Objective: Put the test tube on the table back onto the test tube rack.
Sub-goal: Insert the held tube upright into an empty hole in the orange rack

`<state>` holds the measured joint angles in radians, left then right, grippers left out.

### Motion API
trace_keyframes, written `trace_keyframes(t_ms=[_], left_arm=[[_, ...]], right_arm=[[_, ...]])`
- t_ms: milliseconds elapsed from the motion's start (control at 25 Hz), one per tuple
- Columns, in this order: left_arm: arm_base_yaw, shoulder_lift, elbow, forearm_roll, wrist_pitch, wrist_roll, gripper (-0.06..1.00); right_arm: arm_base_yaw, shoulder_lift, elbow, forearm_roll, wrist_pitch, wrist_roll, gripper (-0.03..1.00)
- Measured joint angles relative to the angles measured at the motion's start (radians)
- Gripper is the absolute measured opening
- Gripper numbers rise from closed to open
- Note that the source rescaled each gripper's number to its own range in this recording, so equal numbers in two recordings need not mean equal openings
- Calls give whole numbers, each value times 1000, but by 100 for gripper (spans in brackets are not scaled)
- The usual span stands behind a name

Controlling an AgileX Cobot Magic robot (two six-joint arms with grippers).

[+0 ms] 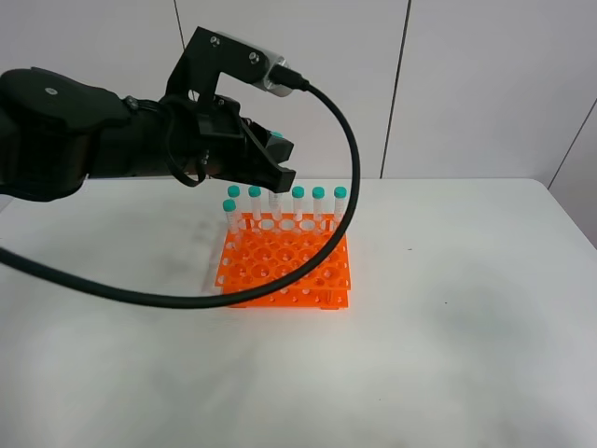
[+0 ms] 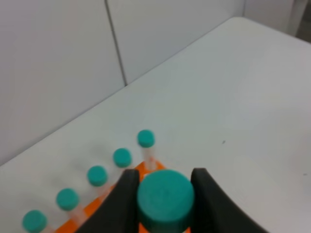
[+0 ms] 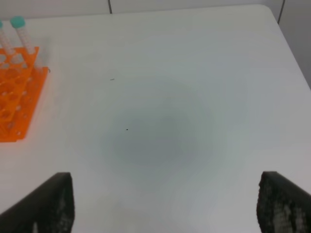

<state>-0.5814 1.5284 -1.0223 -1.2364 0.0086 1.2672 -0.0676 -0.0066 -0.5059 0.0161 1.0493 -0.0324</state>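
"Pale grey wall panels [image 1: 466, 84] stood behind the wide white matte table [image 1: 466, 355], didn't they? What was on the left?"

"Yes. From the left reached the bulky black left arm [image 1: 65, 131]. A thick black cable [image 1: 347, 140] looped from its wrist camera down in front of the rack and away to the left. The left gripper [image 1: 276, 177] was clenched on the slim clear plastic test tube [image 2: 165, 196] with the teal screw cap. Its two black fingers [image 2: 121, 199] pressed the cap from either side."

"And where was that tube?"

"Upright, over the far row of the bright orange plastic rack [image 1: 280, 271] with its grid of round holes. It was in front of the third standing tube. Whether its tip sat in a hole, I could not tell."

"What else stood in the rack?"

"Seven more clear, teal-capped tubes [image 1: 298, 202]: six along the far row and one at the left end of the next row."

"And to the right?"

"The right gripper [image 3: 165, 204] hung over the white table, well to the right of the rack. It was released, its dark fingers [image 3: 56, 204] spread wide apart."
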Motion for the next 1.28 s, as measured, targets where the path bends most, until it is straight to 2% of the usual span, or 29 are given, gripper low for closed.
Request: trace_keyframes(t_ms=[360,480,560,680,840,920,1000,1120,1280], left_arm=[[133,9,0,2,72,70,1],[164,15,0,68,71,31,1],[175,32,0,165,71,-69,1],[182,57,0,347,48,-290,1],[183,92,0,640,-22,-644,1],[183,110,0,756,-65,-822,1],[183,128,0,854,-97,-943,1],[175,149,0,916,-137,-1037,1],[155,190,-1,934,-181,-1064,1]], right_arm=[[0,0,0,0,0,0,81],[0,0,0,0,0,0,81],[0,0,0,0,0,0,81],[0,0,0,0,0,0,81],[0,0,0,0,0,0,81],[0,0,1,0,0,0,81],[0,0,1,0,0,0,81],[0,0,1,0,0,0,81],[0,0,1,1,0,0,81]])
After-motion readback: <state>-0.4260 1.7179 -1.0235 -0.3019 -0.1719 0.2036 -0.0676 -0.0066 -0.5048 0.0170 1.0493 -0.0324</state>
